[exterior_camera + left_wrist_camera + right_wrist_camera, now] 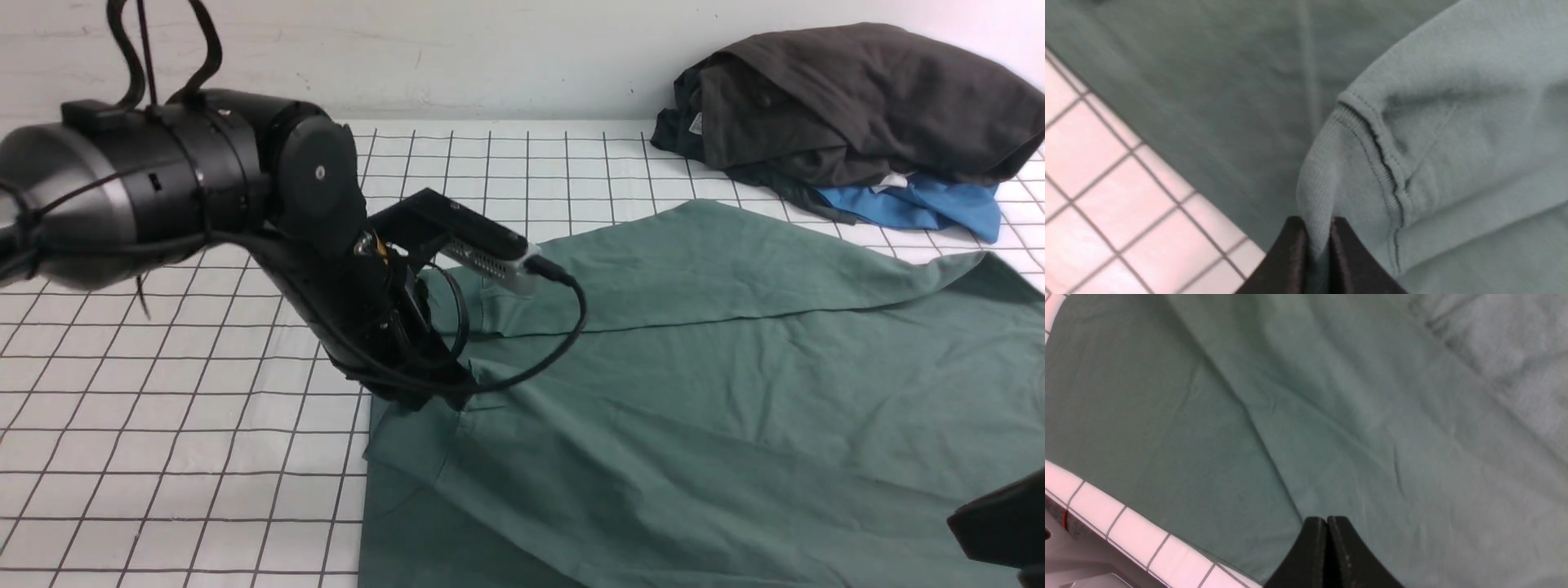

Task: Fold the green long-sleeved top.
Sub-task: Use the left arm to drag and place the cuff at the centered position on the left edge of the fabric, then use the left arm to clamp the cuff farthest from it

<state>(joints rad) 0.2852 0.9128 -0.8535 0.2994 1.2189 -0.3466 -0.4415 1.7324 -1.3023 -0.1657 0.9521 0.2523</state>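
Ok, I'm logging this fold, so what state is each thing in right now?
green long-sleeved top: spread out on the table, creased, one cuff pinched.
left gripper: shut on the top's ribbed cuff.
right gripper: shut, empty, above the top.
dark clothes heap: crumpled, far right.
blue garment: partly under that heap.

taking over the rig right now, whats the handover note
Left gripper: shut on the ribbed cuff of the green top.
Right gripper: shut, nothing between its fingers, over the top's body.
Top lies spread on the gridded table, wrinkled; dark clothes heap and blue garment sit at the far right.
Done: cuff grasped.
To do: probably release the sleeve, already folded over the body, then fold the rest.
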